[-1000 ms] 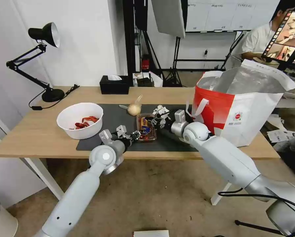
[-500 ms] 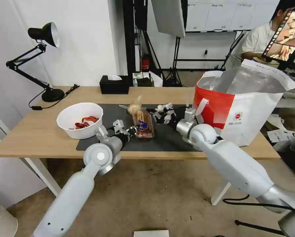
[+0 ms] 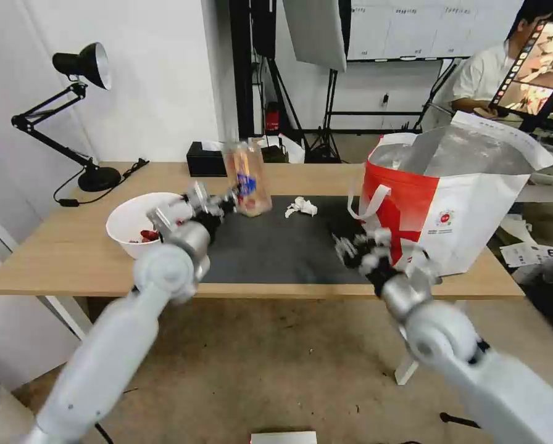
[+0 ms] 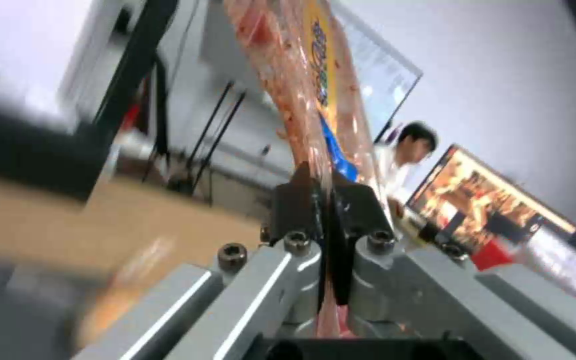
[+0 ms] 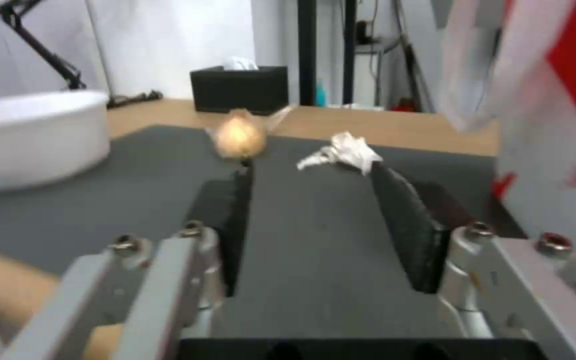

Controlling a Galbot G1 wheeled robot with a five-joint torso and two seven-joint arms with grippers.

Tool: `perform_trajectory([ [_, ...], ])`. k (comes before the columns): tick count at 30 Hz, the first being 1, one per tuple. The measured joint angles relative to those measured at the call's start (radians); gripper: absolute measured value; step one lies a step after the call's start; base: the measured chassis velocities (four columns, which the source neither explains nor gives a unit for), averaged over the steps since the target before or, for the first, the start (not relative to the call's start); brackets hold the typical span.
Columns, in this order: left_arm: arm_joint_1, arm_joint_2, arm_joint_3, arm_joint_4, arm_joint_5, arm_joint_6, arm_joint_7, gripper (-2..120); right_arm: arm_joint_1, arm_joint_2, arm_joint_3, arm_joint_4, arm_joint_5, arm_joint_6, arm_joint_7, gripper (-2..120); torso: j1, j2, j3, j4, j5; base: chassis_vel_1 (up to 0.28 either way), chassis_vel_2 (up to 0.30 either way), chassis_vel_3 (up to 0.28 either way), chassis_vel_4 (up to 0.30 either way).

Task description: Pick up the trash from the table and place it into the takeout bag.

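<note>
A studio or lab set up for recording is indicated: behind the light-wood table [image 3: 73,246] black stands and tripods [image 3: 335,105] are ranged, and a softbox panel [image 3: 316,31] is hung above them. A whiteboard [image 3: 412,28] is mounted on the far wall, and a large monitor [image 3: 539,68] is placed at the right, where a person is seated. The plain white walls, the bare brownish floor [image 3: 289,376] and the black desk lamp [image 3: 82,65] are suited to a workroom, not a home.
</note>
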Motion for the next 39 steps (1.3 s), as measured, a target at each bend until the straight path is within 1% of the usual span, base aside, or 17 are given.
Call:
perform_trajectory([
  [2,-0.032,0.000,0.018,0.010,0.004,-0.007,0.003,0,-0.042,0.014,0.019,0.004,-0.044,0.028,-0.005,51,0.000,0.000,0.000,-0.0002,0.0001,0.000,0.000,0.000,0.000],
  [4,-0.146,-0.019,0.090,0.049,0.020,-0.031,0.006,0,-0.163,0.065,0.073,0.019,-0.171,0.104,-0.022,63,0.000,0.000,0.000,-0.0003,0.0001,0.000,0.000,0.000,0.000],
  [5,-0.146,-0.019,0.090,0.049,0.020,-0.031,0.006,0,-0.163,0.065,0.073,0.019,-0.171,0.104,-0.022,63,0.000,0.000,0.000,-0.0003,0.0001,0.000,0.000,0.000,0.000],
  [9,-0.300,-0.079,0.218,0.124,0.069,-0.066,-0.003,0,-0.276,0.123,0.124,0.028,-0.288,0.160,-0.053,80,0.000,0.000,0.000,-0.0003,0.0000,0.000,0.000,0.000,0.000],
  [10,-0.300,-0.079,0.218,0.124,0.069,-0.066,-0.003,0,-0.276,0.123,0.124,0.028,-0.288,0.160,-0.053,80,0.000,0.000,0.000,-0.0003,0.0000,0.000,0.000,0.000,0.000],
  [12,-0.427,-0.161,0.345,0.217,0.128,-0.097,-0.017,0,-0.315,0.171,0.120,0.024,-0.352,0.176,-0.072,92,0.000,0.000,0.000,-0.0003,0.0004,0.000,0.000,0.000,0.000],
  [13,-0.427,-0.161,0.345,0.217,0.128,-0.097,-0.017,0,-0.315,0.171,0.120,0.024,-0.352,0.176,-0.072,92,0.000,0.000,0.000,-0.0003,0.0004,0.000,0.000,0.000,0.000],
  [15,-0.495,-0.214,0.411,0.274,0.179,-0.113,-0.017,0,-0.320,0.192,0.109,0.023,-0.372,0.177,-0.077,97,0.000,0.000,0.000,-0.0004,0.0004,0.000,0.000,0.000,0.000],
  [16,-0.583,-0.294,0.497,0.355,0.255,-0.133,0.000,0,-0.321,0.219,0.095,0.017,-0.395,0.177,-0.081,100,0.000,0.000,0.000,-0.0004,0.0005,0.000,0.000,0.000,0.000],
  [17,-0.583,-0.294,0.497,0.355,0.255,-0.133,0.000,0,-0.321,0.219,0.095,0.017,-0.395,0.177,-0.081,100,0.000,0.000,0.000,-0.0004,0.0005,0.000,0.000,0.000,0.000],
  [20,-0.692,-0.444,0.638,0.512,0.380,-0.163,0.085,0,-0.327,0.246,0.091,-0.005,-0.425,0.179,-0.086,100,0.000,0.000,0.000,-0.0007,0.0007,0.000,0.000,0.000,0.000],
  [21,-0.692,-0.444,0.638,0.512,0.380,-0.163,0.085,0,-0.327,0.246,0.091,-0.005,-0.425,0.179,-0.086,100,0.000,0.000,0.000,-0.0007,0.0007,0.000,0.000,0.000,0.000],
  [24,-0.720,-0.514,0.716,0.595,0.466,-0.184,0.159,0,-0.333,0.259,0.095,-0.007,-0.427,0.180,-0.086,100,0.000,0.000,0.000,-0.0006,0.0006,0.000,0.000,0.000,0.000],
  [28,-0.720,-0.556,0.773,0.664,0.494,-0.186,0.198,0,-0.339,0.262,0.097,-0.004,-0.427,0.182,-0.086,100,0.000,0.000,0.000,-0.0004,0.0004,0.000,0.000,0.000,0.000],
  [32,-0.711,-0.558,0.781,0.690,0.494,-0.186,0.196,4,-0.340,0.257,0.098,-0.005,-0.426,0.185,-0.086,100,0.000,0.000,0.000,0.0000,0.0002,0.000,0.000,0.000,0.000],
  [34,-0.702,-0.550,0.777,0.706,0.484,-0.185,0.180,0,-0.340,0.255,0.098,-0.012,-0.424,0.190,-0.086,100,0.000,0.000,0.000,0.0000,0.0002,0.000,0.000,0.000,0.000],
  [39,-0.694,-0.522,0.769,0.684,0.472,-0.184,0.167,2,-0.337,0.254,0.093,-0.019,-0.423,0.191,-0.086,100,0.000,0.000,0.000,0.0001,0.0001,0.000,0.000,0.000,0.000],
])
